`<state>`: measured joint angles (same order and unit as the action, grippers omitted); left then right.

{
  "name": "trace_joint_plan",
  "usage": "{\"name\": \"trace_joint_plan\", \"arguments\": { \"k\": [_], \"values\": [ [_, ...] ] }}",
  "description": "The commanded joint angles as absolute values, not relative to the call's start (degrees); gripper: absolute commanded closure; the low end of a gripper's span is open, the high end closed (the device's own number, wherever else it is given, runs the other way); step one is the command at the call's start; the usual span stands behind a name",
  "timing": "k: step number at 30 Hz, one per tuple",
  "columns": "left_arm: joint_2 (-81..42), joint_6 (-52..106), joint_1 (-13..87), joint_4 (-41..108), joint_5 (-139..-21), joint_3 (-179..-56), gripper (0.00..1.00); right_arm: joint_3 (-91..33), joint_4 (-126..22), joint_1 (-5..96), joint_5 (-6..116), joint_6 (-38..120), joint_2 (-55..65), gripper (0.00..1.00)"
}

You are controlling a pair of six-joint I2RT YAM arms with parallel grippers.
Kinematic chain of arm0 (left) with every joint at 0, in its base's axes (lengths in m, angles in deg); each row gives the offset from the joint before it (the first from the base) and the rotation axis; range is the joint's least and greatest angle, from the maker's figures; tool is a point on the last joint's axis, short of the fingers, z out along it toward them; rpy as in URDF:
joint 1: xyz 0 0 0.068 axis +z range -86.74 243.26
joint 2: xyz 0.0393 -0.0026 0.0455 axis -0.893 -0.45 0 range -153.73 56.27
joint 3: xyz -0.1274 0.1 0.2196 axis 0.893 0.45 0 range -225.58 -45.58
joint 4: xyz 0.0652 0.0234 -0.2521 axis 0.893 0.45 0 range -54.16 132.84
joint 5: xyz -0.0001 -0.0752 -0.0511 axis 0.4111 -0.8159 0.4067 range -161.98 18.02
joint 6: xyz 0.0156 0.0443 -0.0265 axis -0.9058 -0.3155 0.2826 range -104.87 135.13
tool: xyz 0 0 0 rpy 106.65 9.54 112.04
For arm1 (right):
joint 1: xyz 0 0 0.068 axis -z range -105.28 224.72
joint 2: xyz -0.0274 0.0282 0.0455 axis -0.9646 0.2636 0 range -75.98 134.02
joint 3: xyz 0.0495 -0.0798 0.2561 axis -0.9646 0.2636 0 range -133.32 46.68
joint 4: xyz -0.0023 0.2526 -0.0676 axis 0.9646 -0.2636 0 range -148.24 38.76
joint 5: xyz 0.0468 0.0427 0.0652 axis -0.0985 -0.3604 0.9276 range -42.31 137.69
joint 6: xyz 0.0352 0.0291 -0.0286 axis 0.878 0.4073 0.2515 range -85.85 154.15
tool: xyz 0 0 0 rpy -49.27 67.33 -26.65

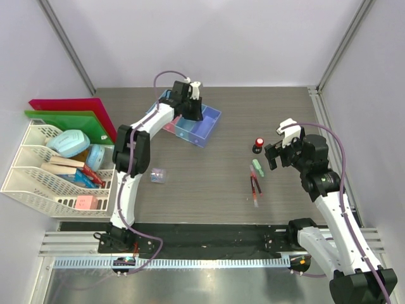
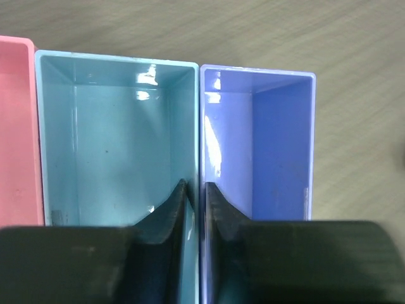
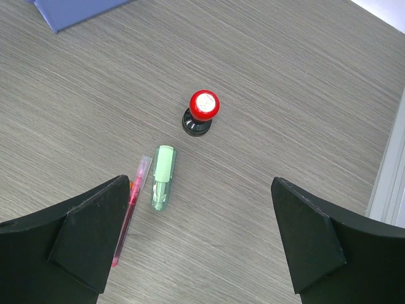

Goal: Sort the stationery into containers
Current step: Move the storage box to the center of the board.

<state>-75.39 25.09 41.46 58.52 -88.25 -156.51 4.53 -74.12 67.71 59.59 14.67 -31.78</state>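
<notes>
The containers (image 1: 204,125), a row of joined translucent boxes, sit at the back middle of the table. My left gripper (image 1: 193,111) reaches down into them. In the left wrist view its fingers straddle the wall between the light blue box (image 2: 114,145) and the purple box (image 2: 266,139), and the left gripper (image 2: 195,185) is slightly open and opening around that wall. Both boxes look empty. My right gripper (image 3: 199,182) hangs wide open above the table, holding nothing. Beneath it lie a red-capped bottle (image 3: 202,113), a green eraser (image 3: 162,177) and a thin red pen (image 3: 130,209). A small clear packet (image 1: 157,175) lies beside the left arm.
White mesh trays (image 1: 38,183) at the left edge hold pale blue objects (image 1: 68,142) and a pink block (image 1: 87,202). Red (image 1: 63,104) and green (image 1: 95,123) flat folders lie behind them. A pink box (image 2: 16,126) adjoins the light blue one.
</notes>
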Motion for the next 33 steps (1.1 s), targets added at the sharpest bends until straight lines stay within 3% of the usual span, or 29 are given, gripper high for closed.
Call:
{"name": "trace_joint_plan", "arguments": {
  "k": [1, 2, 3, 5, 6, 8, 14, 21, 26, 33],
  "values": [
    [-74.43, 28.49, 39.44, 58.34, -94.12, -159.83, 0.69, 3.79, -71.63, 67.86, 60.35, 15.34, -30.99, 0.00],
    [-73.99, 28.75, 39.44, 57.56, -94.56, -159.83, 0.64, 3.62, -71.63, 67.86, 60.70, 15.60, -30.72, 0.00],
    [-72.77, 28.67, 39.44, 57.38, -94.74, -160.10, 0.44, 2.74, -71.63, 67.86, 61.66, 15.61, -29.68, 0.00],
    [-71.44, 27.97, 39.44, 58.16, -94.48, -161.50, 0.26, 1.34, -71.81, 67.86, 62.72, 15.96, -28.18, 0.00],
    [-70.57, 27.44, 39.53, 58.25, -94.13, -162.46, 0.11, -0.59, -72.07, 67.86, 63.24, 16.05, -26.87, 0.00],
    [-67.41, 25.61, 39.53, 58.25, -92.90, -162.65, 0.02, -3.14, -72.25, 67.86, 64.30, 17.45, -22.21, 0.00],
    [-56.95, 19.10, 41.72, 59.66, -85.61, -158.88, 0.00, -14.48, -69.62, 66.55, 67.82, 27.35, -8.50, 0.02],
    [-41.48, 14.79, 48.84, 54.30, -80.07, -136.06, 0.00, -23.18, -63.20, 64.26, 66.94, 37.56, 8.99, 0.04],
    [-34.36, 8.64, 52.97, 53.69, -79.28, -123.65, 0.00, -32.31, -63.02, 58.46, 60.97, 41.27, 20.15, 0.06],
    [-29.16, 5.91, 53.41, 52.10, -78.75, -115.98, 0.00, -45.68, -64.95, 50.81, 53.41, 42.85, 33.25, 0.07]
  ]
}}
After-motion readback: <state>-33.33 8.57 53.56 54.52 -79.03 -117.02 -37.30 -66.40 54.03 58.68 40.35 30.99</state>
